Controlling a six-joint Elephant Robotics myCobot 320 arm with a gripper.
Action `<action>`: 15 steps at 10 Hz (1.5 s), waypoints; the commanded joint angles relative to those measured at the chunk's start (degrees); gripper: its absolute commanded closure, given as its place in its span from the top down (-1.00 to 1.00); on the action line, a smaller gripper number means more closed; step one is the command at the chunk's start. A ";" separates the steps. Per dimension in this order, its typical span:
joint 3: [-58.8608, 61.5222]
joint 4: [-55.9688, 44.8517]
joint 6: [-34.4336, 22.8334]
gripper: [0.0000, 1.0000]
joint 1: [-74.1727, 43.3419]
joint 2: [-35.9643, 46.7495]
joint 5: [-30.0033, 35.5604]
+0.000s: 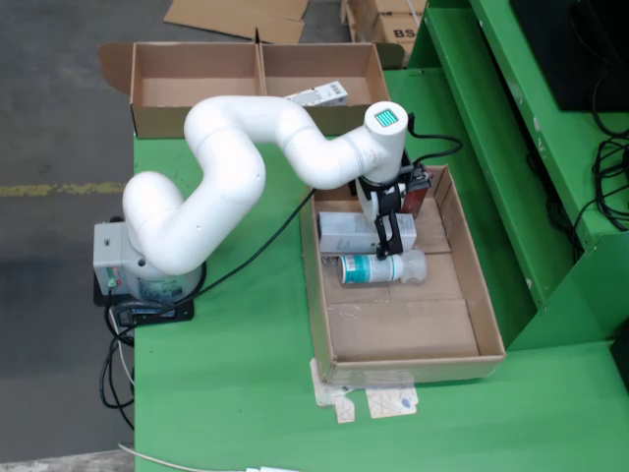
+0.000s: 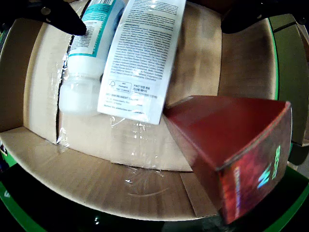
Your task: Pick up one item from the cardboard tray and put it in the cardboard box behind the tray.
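Note:
The cardboard tray (image 1: 403, 329) lies on the green table and holds a white printed box (image 1: 346, 232), a clear bottle with a teal label (image 1: 378, 268) and a dark red box (image 1: 417, 194). My gripper (image 1: 389, 236) hangs low over the tray's far end, above the white box and beside the bottle. In the wrist view the gripper (image 2: 149, 13) is open, its black fingertips (image 2: 58, 14) wide apart at the top corners. The white box (image 2: 142, 58) and bottle (image 2: 87, 58) lie between them, the red box (image 2: 231, 145) to the lower right. Nothing is held.
The two-compartment cardboard box (image 1: 197, 74) stands behind the tray at the table's far edge, with a white carton (image 1: 319, 95) in its right compartment. The arm's base (image 1: 142, 270) sits at the left. A raised green frame (image 1: 511, 147) runs along the right.

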 commanded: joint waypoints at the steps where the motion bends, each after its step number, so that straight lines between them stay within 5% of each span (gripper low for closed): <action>1: 4.57 -0.25 -1.28 1.00 -3.24 -0.61 1.56; 11: 8.79 -3.07 -2.15 1.00 -1.90 -3.59 1.97; 15: 1.79 0.07 -0.49 1.00 3.75 1.50 -0.75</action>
